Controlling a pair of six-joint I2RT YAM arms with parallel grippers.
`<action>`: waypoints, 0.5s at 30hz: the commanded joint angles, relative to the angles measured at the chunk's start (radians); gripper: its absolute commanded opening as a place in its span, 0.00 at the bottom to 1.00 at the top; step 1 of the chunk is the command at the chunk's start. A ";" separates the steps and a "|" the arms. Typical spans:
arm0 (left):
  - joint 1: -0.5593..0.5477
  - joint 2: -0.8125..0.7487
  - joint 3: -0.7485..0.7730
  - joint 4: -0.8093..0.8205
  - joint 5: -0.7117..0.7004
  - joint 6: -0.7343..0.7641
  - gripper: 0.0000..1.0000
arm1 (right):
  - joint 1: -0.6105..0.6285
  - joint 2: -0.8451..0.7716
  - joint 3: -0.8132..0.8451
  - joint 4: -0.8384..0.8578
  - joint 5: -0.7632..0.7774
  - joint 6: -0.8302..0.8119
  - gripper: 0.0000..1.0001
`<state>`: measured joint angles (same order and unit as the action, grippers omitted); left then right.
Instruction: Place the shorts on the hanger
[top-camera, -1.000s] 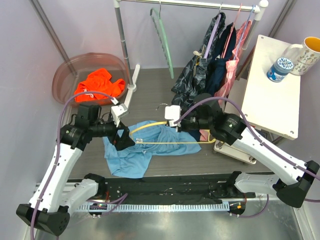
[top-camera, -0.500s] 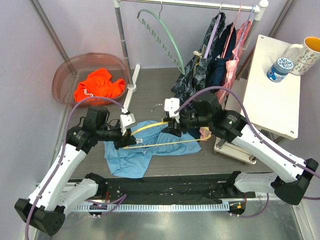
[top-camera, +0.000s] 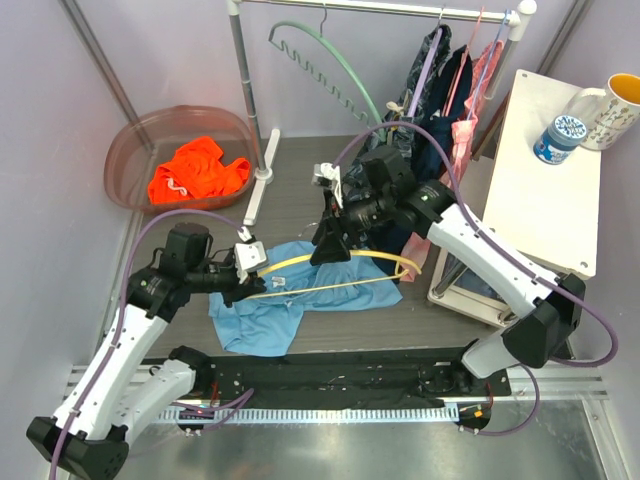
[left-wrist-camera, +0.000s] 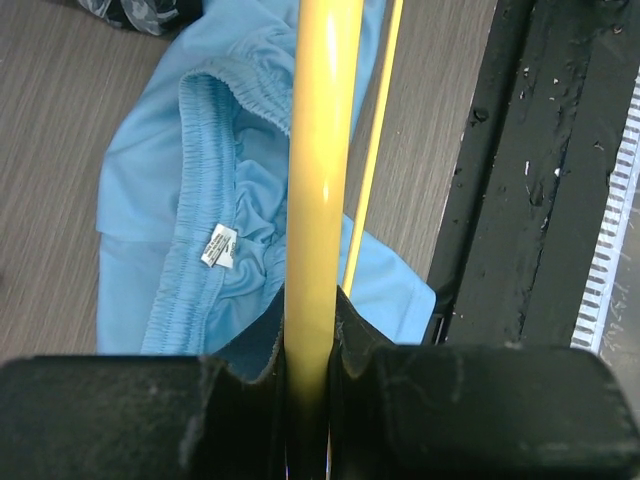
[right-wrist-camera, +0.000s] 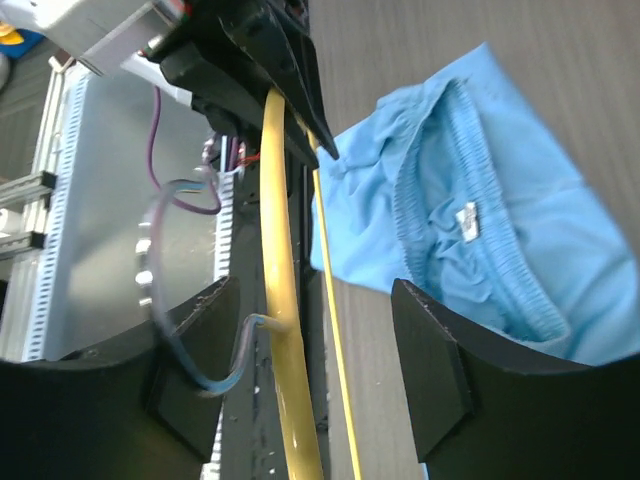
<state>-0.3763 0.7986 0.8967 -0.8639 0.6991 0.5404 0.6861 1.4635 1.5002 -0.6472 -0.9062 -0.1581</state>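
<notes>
The yellow hanger (top-camera: 330, 272) is held above the sky-blue shorts (top-camera: 290, 310) on the dark table. My left gripper (top-camera: 248, 283) is shut on the hanger's left end. In the left wrist view the thick yellow bar (left-wrist-camera: 318, 150) runs straight out from between the black pads (left-wrist-camera: 360, 345), with the shorts' waistband (left-wrist-camera: 205, 200) spread beneath. My right gripper (top-camera: 327, 248) hovers open just above the hanger's middle. In the right wrist view its fingers (right-wrist-camera: 440, 370) stand wide on either side of the bar (right-wrist-camera: 285, 330) and its metal hook (right-wrist-camera: 215, 375), touching neither. The shorts (right-wrist-camera: 480, 220) lie below.
A red basin (top-camera: 135, 140) holding an orange garment (top-camera: 195, 165) sits at the back left. A pale green hanger (top-camera: 320, 55) and dark clothes (top-camera: 415, 130) hang from the rail behind. A white side table (top-camera: 545, 190) with a mug and a bottle stands on the right.
My left gripper has shut on the hanger's left end. My right gripper let go of the hanger, opened and shifted left along it. The green hanger on the rail swung round.
</notes>
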 joint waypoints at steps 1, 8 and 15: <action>0.004 0.014 0.010 0.065 0.025 0.013 0.00 | 0.015 0.004 0.045 -0.054 -0.050 -0.024 0.61; 0.005 0.034 -0.010 0.095 0.007 -0.046 0.17 | 0.067 -0.011 0.049 -0.143 0.091 -0.195 0.01; 0.065 0.097 0.047 0.049 -0.135 -0.249 0.79 | 0.066 -0.084 0.035 -0.158 0.248 -0.322 0.01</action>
<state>-0.3645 0.8551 0.8864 -0.8131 0.6170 0.4023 0.7528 1.4788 1.5127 -0.8009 -0.7620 -0.3691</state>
